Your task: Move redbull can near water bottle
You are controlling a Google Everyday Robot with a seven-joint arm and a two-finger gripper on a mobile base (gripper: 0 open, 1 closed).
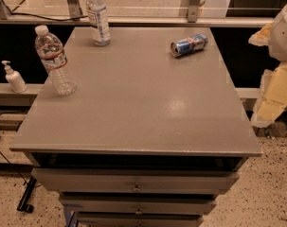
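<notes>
The redbull can [188, 45] lies on its side at the far right of the grey table top [133, 112], its silver end facing left. The water bottle [54, 60], clear and ribbed with a white cap and a reddish label band, stands at the table's left edge. Can and bottle are far apart, with most of the table's width between them. My gripper [274, 94], a pale yellowish shape under the white arm [282, 30], hangs at the right edge of the view, beyond the table's right side and clear of the can.
A second bottle [97, 17] with a tall white-and-blue label stands at the table's far edge. A small white pump dispenser [13, 77] sits on a ledge to the left. Half-open drawers [133, 183] are below the table's front edge. Cables [1, 126] lie on the floor at left.
</notes>
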